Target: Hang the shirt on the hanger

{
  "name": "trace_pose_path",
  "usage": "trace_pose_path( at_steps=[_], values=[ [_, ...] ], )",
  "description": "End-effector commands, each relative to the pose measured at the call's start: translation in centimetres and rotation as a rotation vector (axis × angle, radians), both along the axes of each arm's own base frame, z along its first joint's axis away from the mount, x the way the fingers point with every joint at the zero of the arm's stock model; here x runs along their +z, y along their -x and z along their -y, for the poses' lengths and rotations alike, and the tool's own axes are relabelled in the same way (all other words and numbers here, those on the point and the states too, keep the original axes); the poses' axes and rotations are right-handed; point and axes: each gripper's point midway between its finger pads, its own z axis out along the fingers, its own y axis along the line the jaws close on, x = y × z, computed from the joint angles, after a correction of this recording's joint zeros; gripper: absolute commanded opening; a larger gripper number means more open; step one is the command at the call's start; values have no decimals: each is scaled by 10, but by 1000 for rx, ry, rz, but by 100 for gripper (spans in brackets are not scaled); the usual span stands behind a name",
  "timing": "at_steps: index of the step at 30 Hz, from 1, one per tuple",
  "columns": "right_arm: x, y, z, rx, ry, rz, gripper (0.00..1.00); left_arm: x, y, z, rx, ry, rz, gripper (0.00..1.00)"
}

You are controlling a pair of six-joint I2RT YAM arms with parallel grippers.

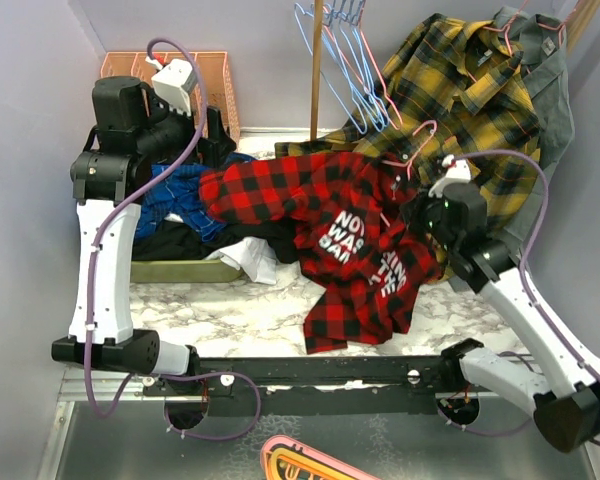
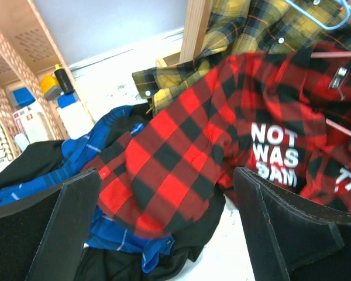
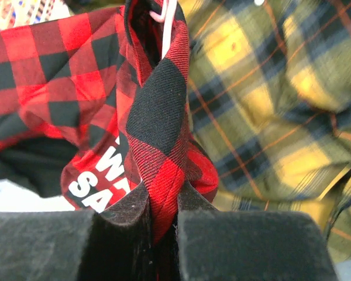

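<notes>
Right gripper (image 3: 164,222) is clamped on a twisted fold of the shirt (image 1: 310,195), a woven red-and-black check lying centre frame. White block lettering reads "NOT WAS". The thin pink wire of the hanger (image 3: 168,23) enters the fold at top. Left gripper (image 2: 164,205) has its jaws wide apart and holds nothing.

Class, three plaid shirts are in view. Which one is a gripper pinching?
The red-and-black shirt with white lettering: the right gripper is shut on its fabric. The yellow shirt hangs behind; the blue shirt lies ungripped.
</notes>
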Motion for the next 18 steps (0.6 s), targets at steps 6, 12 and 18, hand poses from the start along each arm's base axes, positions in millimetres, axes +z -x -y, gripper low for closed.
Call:
trace_pose_path(
  at_steps=[6, 12, 18],
  values=[
    [84, -81, 28, -100, 107, 236, 1, 6, 15, -15, 36, -18, 39, 99],
    [141, -97, 59, -149, 195, 326, 1, 2, 16, -10, 9, -10, 25, 99],
    [179, -109, 100, -199, 247, 362, 1, 1, 17, -8, -7, -3, 20, 99]
  ],
)
